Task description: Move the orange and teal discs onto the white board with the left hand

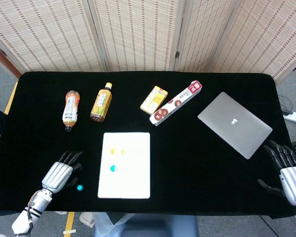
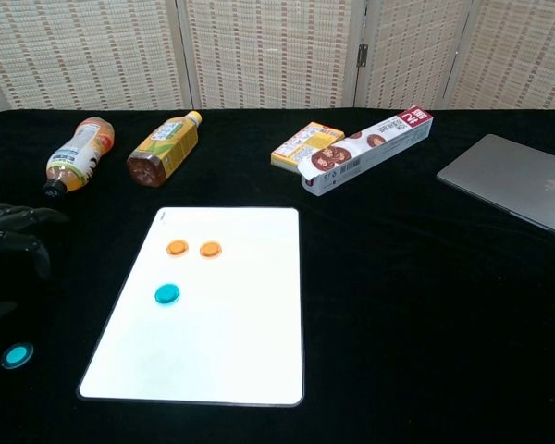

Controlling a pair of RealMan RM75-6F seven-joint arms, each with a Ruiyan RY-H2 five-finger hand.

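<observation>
Two orange discs (image 2: 177,248) (image 2: 210,249) lie side by side on the upper left of the white board (image 2: 231,333). A teal disc (image 2: 167,294) rests on the board below them. A second teal disc (image 2: 18,355) (image 1: 79,187) lies on the black cloth, left of the board. My left hand (image 1: 60,173) hovers over the cloth left of the board, fingers spread and holding nothing; only its fingertips (image 2: 23,215) show at the chest view's left edge. My right hand (image 1: 287,168) stays open at the table's far right edge.
Two bottles (image 1: 70,109) (image 1: 101,102) lie behind the board. A yellow box (image 1: 154,99) and a long red-and-white carton (image 1: 176,102) sit at the back middle. A grey laptop (image 1: 235,124) lies shut to the right.
</observation>
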